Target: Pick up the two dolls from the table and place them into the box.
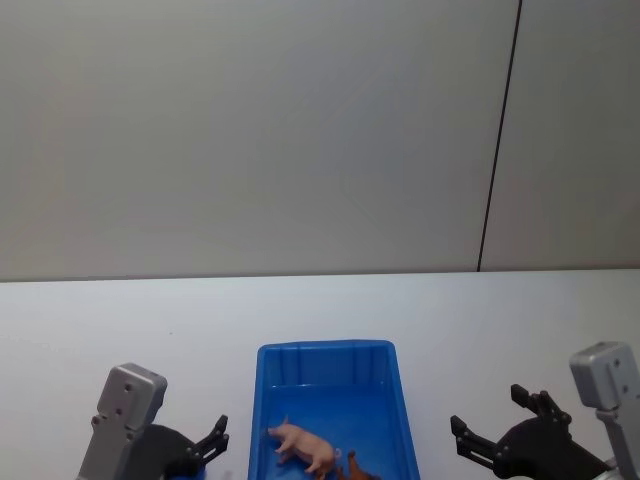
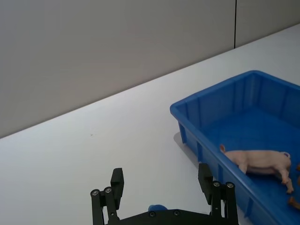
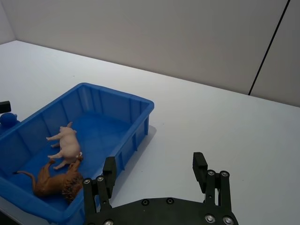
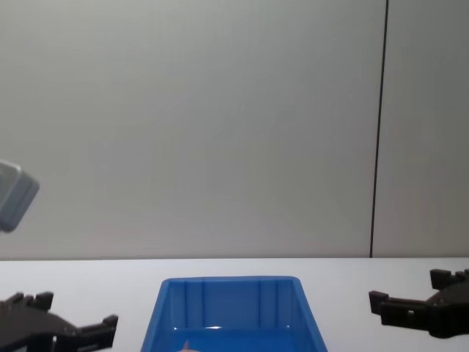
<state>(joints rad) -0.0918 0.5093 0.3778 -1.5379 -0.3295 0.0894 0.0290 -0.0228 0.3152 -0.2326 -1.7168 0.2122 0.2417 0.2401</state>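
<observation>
Evidently both dolls lay inside the box (image 1: 330,352) at the tabletop's (image 1: 120,320) near edge: the pink doll (image 3: 65,144) lengthwise along its floor, the orange-brown doll (image 3: 54,182) just beside it. The left gripper (image 2: 161,187) and right gripper (image 3: 154,171) flanked the box, fingers wide, empty.

— We see the box (image 3: 140,104) at bottom centre as glossy blue plastic, the table (image 3: 225,126) matt white and smooth.
— We agree; both dolls, pink (image 3: 65,144) and orange-brown (image 3: 54,182), look smooth and moulded, not cloth.
</observation>
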